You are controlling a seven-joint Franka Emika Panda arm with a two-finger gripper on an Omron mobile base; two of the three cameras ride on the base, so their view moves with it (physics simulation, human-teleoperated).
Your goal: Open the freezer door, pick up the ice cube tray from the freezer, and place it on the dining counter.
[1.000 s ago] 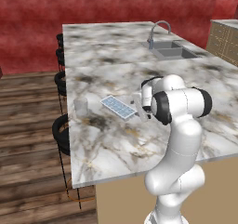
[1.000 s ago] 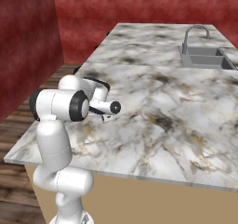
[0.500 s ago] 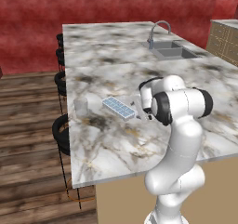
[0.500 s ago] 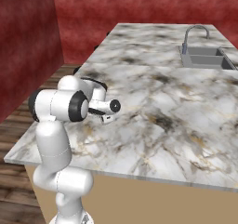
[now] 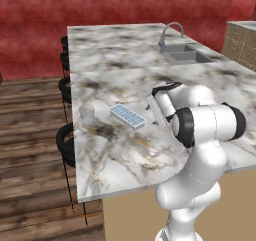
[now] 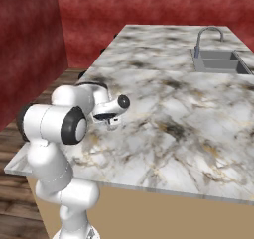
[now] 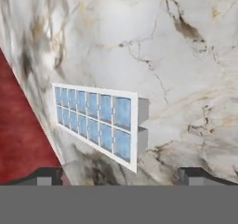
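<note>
From my remote seat I read the scene from left to right. At the far left of the left base view stand the black stools [image 5: 66,140], along the left edge of the dining counter [image 5: 115,60]. Next on the marble comes a small translucent cup [image 5: 87,114], and just beside it, to the right, lies the ice cube tray [image 5: 128,116], flat on the stone with the compartments facing up. Right of the tray is the hand of the arm, low over the counter. The sink [image 5: 187,56] and the faucet [image 5: 171,32] are well apart, at the far right.

In the hand view the tray [image 7: 96,121] lies free on the marble, in front of the gripper [image 7: 120,175] and a little to the left of its middle line. The two finger tips stand wide apart and nothing is between them, so the claw is open and holds nothing. The long axis of the tray runs across the view, away to the left toward the counter edge.

I judge the placing is done. The coming move is only to pull the hand back from the tray without pushing it.
</note>
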